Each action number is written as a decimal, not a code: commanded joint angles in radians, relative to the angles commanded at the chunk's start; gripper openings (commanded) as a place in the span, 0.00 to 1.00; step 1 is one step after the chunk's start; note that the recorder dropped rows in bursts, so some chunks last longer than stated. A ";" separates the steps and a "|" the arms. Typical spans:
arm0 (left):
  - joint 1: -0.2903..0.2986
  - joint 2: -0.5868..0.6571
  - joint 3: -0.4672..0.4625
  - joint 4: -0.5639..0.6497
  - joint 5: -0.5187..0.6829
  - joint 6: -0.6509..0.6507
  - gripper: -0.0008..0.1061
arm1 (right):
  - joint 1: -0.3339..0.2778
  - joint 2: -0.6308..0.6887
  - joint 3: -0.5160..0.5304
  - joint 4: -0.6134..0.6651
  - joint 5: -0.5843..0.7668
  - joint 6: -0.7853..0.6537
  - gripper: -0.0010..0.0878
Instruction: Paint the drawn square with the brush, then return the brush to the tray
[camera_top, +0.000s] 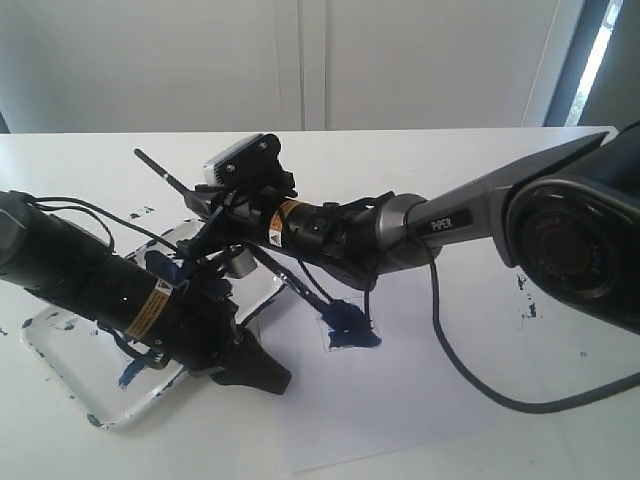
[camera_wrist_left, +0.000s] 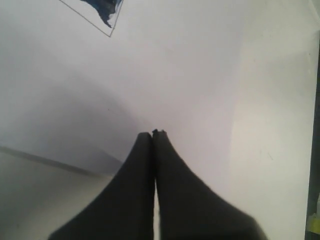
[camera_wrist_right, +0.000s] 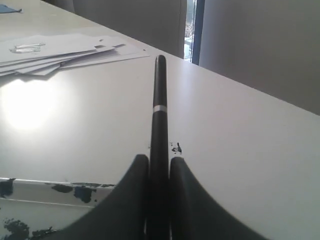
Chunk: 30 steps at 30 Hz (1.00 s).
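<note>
Brush (camera_top: 165, 178): where is it seen?
— It is pinched between the fingers of the right hand (camera_top: 205, 212), partway along its black handle. From the right wrist view, the handle is seen running straight out from between the two fingers, with a thin silver band around it.

How is it laid?
— It is tilted. In the exterior view the handle end is raised toward the far left, and the tip is lowered to the drawn square (camera_top: 348, 325), at the edge of the blue smear. Whether the paper is touched cannot be told.

And the square itself?
— Its interior is largely smeared with dark blue. It is drawn on a white paper sheet (camera_top: 400, 400) laid on the worktop (camera_top: 450, 150).

What is noted of the left hand (camera_top: 268, 378)?
— Its fingers are pressed together, and nothing is held between them. It is held high at the sheet's left edge, just beside the tray (camera_top: 75, 350).

And the tray?
— It is placed left of the sheet, is blotched with blue paint, and is partly hidden by the left arm.
</note>
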 joint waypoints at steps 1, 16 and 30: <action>0.000 0.000 0.000 0.000 -0.004 0.000 0.05 | 0.000 0.000 0.008 0.000 -0.002 -0.018 0.01; 0.000 0.000 0.000 0.000 -0.025 0.000 0.05 | -0.162 0.000 0.205 -0.115 -0.482 0.049 0.01; 0.000 0.000 0.000 0.000 -0.027 0.000 0.05 | -0.162 -0.113 0.215 -0.282 -0.700 0.194 0.01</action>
